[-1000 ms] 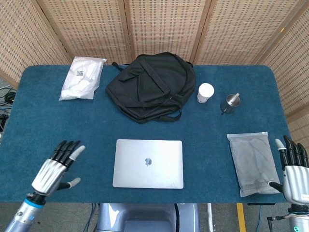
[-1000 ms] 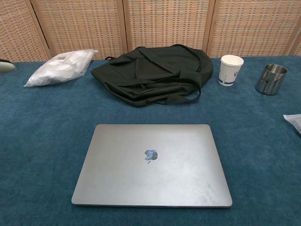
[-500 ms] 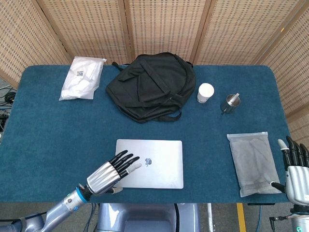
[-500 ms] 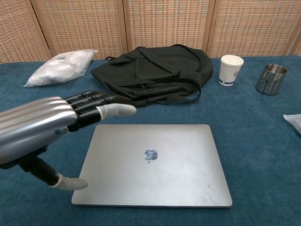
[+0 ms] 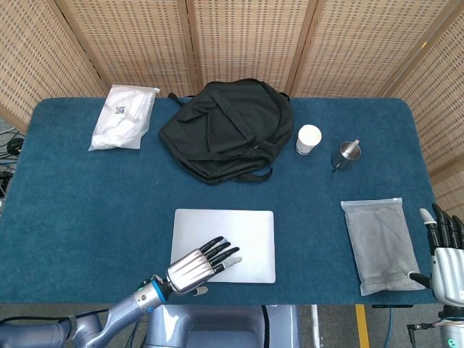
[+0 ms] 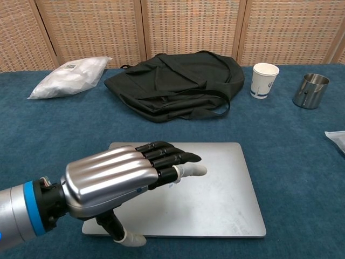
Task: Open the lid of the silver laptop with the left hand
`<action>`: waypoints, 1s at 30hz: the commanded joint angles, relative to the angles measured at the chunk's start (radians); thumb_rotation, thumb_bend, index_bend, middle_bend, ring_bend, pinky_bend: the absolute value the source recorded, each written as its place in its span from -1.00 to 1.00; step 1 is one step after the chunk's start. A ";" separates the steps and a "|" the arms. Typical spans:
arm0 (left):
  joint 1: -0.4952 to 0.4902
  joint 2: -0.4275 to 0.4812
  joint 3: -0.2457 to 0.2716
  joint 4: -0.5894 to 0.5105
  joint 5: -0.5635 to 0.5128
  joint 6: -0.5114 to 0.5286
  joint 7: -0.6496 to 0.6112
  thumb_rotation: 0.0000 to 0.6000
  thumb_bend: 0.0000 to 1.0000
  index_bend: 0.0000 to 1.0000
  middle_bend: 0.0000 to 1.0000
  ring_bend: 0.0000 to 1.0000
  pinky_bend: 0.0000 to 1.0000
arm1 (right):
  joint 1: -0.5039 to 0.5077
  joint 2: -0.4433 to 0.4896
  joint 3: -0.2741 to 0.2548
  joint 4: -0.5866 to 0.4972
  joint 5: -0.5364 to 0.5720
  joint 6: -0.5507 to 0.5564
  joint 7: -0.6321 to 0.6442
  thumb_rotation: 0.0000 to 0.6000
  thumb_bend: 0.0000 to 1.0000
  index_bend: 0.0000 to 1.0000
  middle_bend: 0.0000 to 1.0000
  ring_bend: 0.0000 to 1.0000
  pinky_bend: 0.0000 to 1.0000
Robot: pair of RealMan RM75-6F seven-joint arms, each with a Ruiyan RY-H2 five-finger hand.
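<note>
Partly, the left robot hand point(image 6: 116, 186) hides the laptop point(image 6: 215, 189) — its logo covered.

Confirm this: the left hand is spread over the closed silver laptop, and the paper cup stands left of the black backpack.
Wrong on one count. The cup stands right of the backpack, as the head view shows. The left hand is indeed spread over the closed laptop.

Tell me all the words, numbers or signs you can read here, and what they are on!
White plastic bag: a small black-and-white label with a square code, too small to read.
White paper cup: a blue mark low on its side, too blurred to read.
Silver laptop: no words show; the left hand covers the middle of its lid.
Nothing else carries readable text.
</note>
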 commanded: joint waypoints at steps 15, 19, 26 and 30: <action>-0.033 -0.108 -0.003 0.092 -0.100 -0.038 0.077 1.00 -1.00 -1.00 -1.00 -1.00 -1.00 | 0.001 0.004 0.003 0.004 0.010 -0.004 0.020 1.00 -1.00 -1.00 -1.00 -1.00 -1.00; -0.040 -0.125 -0.008 0.102 -0.121 -0.042 0.089 1.00 -1.00 -1.00 -1.00 -1.00 -1.00 | 0.002 0.004 0.003 0.005 0.011 -0.007 0.021 1.00 -1.00 -1.00 -1.00 -1.00 -1.00; -0.050 -0.147 -0.013 0.114 -0.149 -0.041 0.106 1.00 -0.86 -1.00 -1.00 -1.00 -1.00 | 0.002 0.003 0.001 0.005 0.009 -0.007 0.020 1.00 -1.00 -1.00 -1.00 -1.00 -1.00; -0.054 -0.158 -0.010 0.121 -0.166 -0.044 0.119 1.00 -0.66 -1.00 -1.00 -1.00 -1.00 | 0.002 0.003 0.001 0.005 0.008 -0.006 0.020 1.00 -1.00 -1.00 -1.00 -1.00 -1.00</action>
